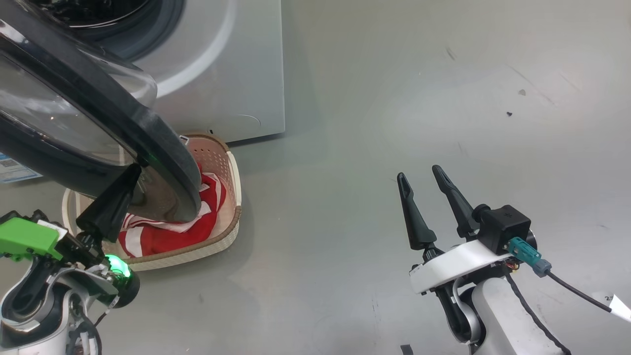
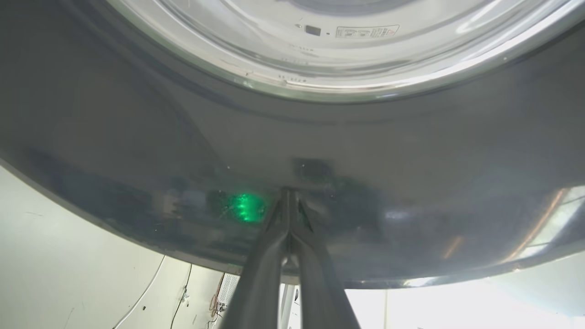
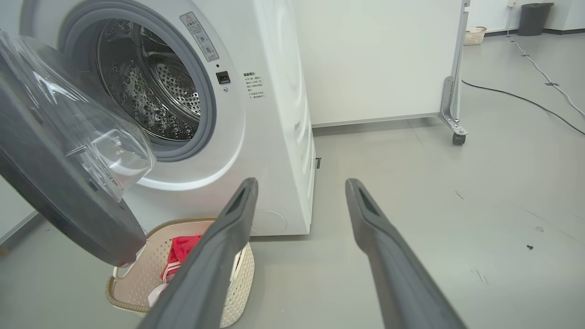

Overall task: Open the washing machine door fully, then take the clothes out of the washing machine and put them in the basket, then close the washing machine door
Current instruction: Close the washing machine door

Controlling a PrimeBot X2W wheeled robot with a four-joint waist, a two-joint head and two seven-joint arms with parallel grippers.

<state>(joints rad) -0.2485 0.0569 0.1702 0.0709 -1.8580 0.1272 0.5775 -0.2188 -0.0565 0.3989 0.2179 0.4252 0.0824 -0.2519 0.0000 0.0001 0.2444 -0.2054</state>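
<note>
The washing machine (image 1: 236, 74) (image 3: 269, 137) stands at the upper left, its steel drum (image 3: 151, 91) showing bare. The washing machine door (image 1: 162, 143) (image 3: 55, 192) hangs partly open over the basket (image 1: 231, 231) (image 3: 242, 278), which holds the red and white clothes (image 1: 172, 234) (image 3: 183, 246). My left gripper (image 1: 134, 170) (image 2: 288, 191) is shut with nothing in it, and its tips press on the outer face of the door's (image 2: 411, 160) glossy black rim. My right gripper (image 1: 418, 171) (image 3: 301, 183) stands open and holds nothing, above the floor to the right of the machine.
A white panel on casters (image 3: 374, 59) stands behind and to the right of the machine. A white cable (image 3: 525, 98) runs across the grey floor toward a dark bin (image 3: 534, 18). A blue label (image 1: 12, 167) shows at the far left.
</note>
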